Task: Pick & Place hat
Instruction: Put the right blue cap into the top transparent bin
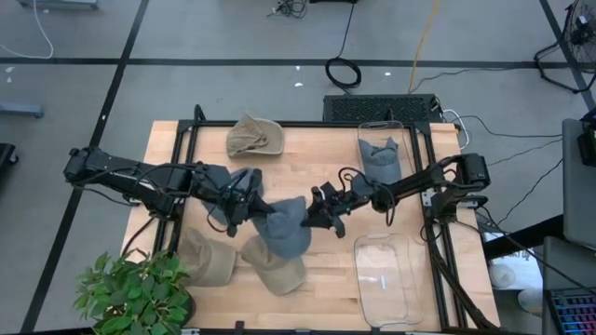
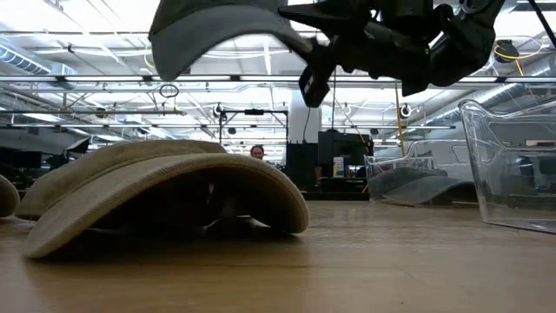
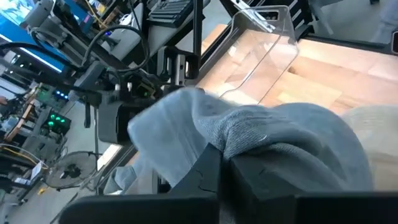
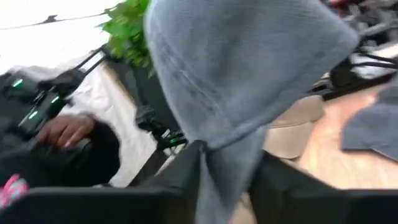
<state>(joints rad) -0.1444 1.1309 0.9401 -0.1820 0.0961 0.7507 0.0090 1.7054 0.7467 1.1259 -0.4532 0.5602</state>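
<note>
Over the middle of the table (image 1: 317, 149), from above, a grey knitted hat (image 1: 284, 231) hangs stretched between the two arms. The left gripper (image 1: 244, 207) has it from the left and the right gripper (image 1: 321, 212) from the right, both pinching the cloth. One clear bin (image 1: 386, 277) near the right corner holds nothing, while the far clear bin (image 1: 382, 140) already holds a grey hat (image 1: 380, 158). Three tan hats wait on the wood: one at the far edge (image 1: 254, 138), one near left (image 1: 209, 258), one just under the lifted hat (image 1: 276, 270). A potted plant (image 1: 130, 293) sits at the near left corner.

At table level, the lifted hat (image 2: 221, 30) is clear of the wood, with the tan hat (image 2: 165, 187) lying flat below it.

Past the left wrist, dark fingers (image 3: 217, 180) are closed on a fold of the grey knit (image 3: 273, 137), and the empty bin (image 3: 261, 50) stands beyond.

Past the right wrist, that arm's fingers (image 4: 186, 177) are clamped on the grey cloth's edge (image 4: 242, 74). A person's hand (image 4: 65, 130) rests off the table.

By my reading, one hat is placed, this one is lifted but not yet binned, and three tan hats and another grey one remain.
</note>
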